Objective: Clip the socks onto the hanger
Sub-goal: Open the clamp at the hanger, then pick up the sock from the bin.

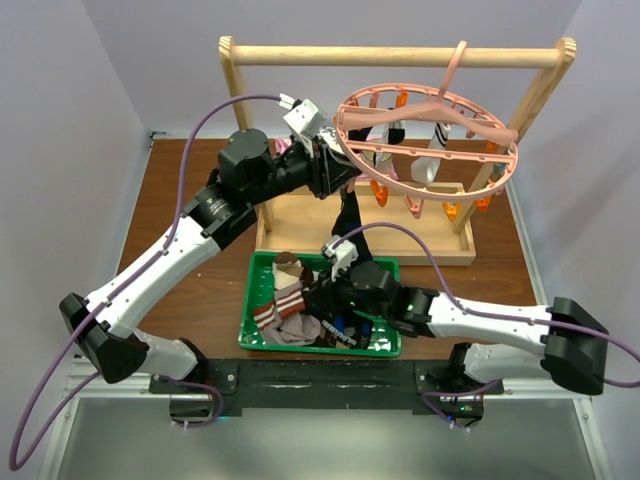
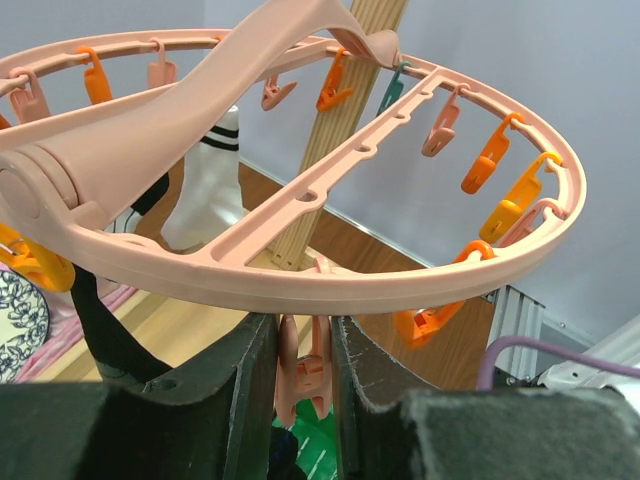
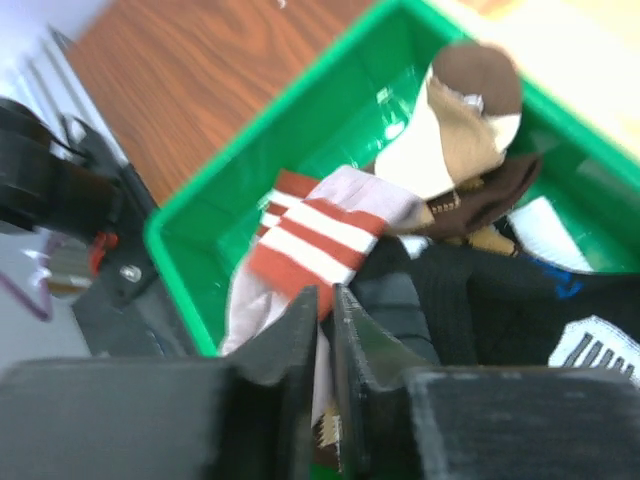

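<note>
Rack: one wooden rack (image 1: 395, 56) across the upper half of the top view; the hanger hangs from its bar.
Hanger: one pink ring (image 2: 420, 290) at upper right of the top view, roughly level, with clips all round its rim.
Tray: one green tray (image 3: 330, 100) at lower centre of the top view, holding the loose socks.
Hung socks: three as far as I can count: one black sock (image 2: 100, 320) and two white.
Loose socks: at least four, among them a striped sock (image 3: 320, 235) and a brown-tan sock (image 3: 465, 130); overlap hides the exact count.
Left gripper (image 2: 300, 330): at the ring's left rim, fingers squeezed on one pink clip (image 2: 300, 385) that hangs straight down.
Right gripper (image 3: 325, 300): over the tray, jaws nearly together, opening above the striped sock's edge.
Deciding relation: the held clip lies above the tray, toward the frame's top. The sock's long axis runs roughly up-frame. The right arm is nearer the sock, so it likely does the lift.
</note>
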{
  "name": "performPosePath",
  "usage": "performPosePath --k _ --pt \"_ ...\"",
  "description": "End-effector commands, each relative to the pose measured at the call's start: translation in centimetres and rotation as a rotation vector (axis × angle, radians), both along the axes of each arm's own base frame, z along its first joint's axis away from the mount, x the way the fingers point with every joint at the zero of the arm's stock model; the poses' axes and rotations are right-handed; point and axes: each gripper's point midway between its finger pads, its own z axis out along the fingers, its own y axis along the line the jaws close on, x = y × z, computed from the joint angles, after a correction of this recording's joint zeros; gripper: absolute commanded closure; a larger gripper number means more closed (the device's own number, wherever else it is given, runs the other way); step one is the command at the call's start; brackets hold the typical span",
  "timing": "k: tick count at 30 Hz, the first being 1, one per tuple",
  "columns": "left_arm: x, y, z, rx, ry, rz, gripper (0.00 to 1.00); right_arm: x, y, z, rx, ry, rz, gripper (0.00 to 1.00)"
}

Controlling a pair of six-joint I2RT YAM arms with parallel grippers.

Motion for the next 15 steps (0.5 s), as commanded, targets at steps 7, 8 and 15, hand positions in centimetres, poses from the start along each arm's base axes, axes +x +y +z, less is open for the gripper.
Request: performPosePath --k 7,8,15 --pt "-0.9 0.6 1.1 -0.038 -0.015 -0.011 1.0 -0.2 -6.5 -0.8 -0.226 -0.095 -0.044 0.69" --pt "-0.9 0.5 1.0 -0.036 -0.013 -0.011 1.0 0.1 -6.8 -0.7 -0.243 -0.123 -0.053 0.67" --pt "-0.8 0.7 1.0 -0.044 -0.002 -0.008 1.0 0.4 -3.5 1.3 -0.389 -0.427 0.06 0.46"
